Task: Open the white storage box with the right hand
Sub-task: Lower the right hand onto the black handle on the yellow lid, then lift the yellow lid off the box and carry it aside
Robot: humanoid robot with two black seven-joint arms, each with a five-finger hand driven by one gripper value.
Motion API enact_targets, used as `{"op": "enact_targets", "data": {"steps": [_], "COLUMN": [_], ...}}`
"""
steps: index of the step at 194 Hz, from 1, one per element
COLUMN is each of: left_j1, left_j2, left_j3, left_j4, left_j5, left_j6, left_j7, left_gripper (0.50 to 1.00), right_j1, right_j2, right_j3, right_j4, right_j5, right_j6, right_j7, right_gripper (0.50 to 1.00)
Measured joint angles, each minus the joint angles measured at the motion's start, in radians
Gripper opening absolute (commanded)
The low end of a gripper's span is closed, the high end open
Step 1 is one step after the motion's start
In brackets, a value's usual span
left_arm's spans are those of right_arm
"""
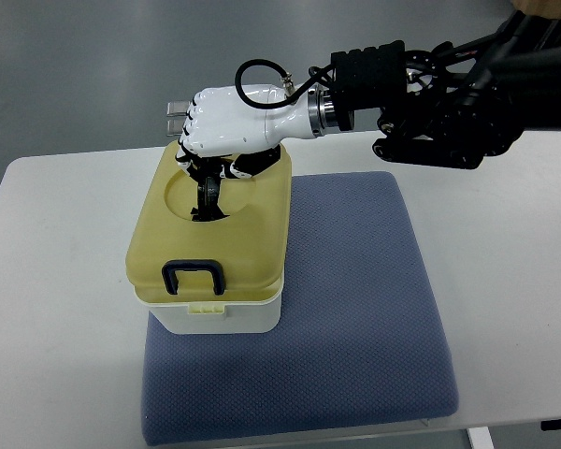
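- I'm seeing my glossy white right hand (226, 126) curling its fingers onto the smooth yellow lid (213, 229), upper centre.
- The white storage box (222, 316) is sitting on a textured blue mat (355, 309).

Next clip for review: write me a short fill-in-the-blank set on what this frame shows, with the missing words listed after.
1. The storage box has a white body and a ____ lid.
2. The box stands on a blue ____, which lies on the white table.
3. The dark blue handle sits on the lid's edge nearest the ____.
4. The right hand reaches over the lid's ____ end.

Missing words: yellow; mat; camera; far
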Motion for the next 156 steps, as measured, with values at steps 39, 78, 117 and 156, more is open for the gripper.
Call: {"op": "enact_targets", "data": {"steps": [39, 78, 117, 156], "left_j1": [0.0, 0.0, 0.0, 0.0], "left_j2": [0.0, 0.0, 0.0, 0.0], "left_j3": [0.0, 0.0, 0.002, 0.004], "left_j4": [0.0, 0.0, 0.0, -0.002], "left_j5": [0.0, 0.0, 0.0, 0.0], "left_j6": [0.002, 0.002, 0.001, -0.002], "left_j7": [0.0, 0.0, 0.0, 0.0], "left_gripper": [1.0, 1.0, 1.0, 1.0], "right_j1": [0.056, 0.053, -0.028, -0.203], "right_j2": [-0.096, -0.274, -0.477, -0.6], "right_j3": [0.019, 0.012, 0.004, 0.001], "right_j4": [0.023, 0.08, 0.101, 0.089], "right_j5": [0.004, -0.014, -0.051, -0.101], "right_j6": [0.0, 0.001, 0.001, -0.037], "right_j7": [0.0, 0.0, 0.0, 0.0], "right_gripper": [0.5, 0.5, 0.5, 0.5]}}
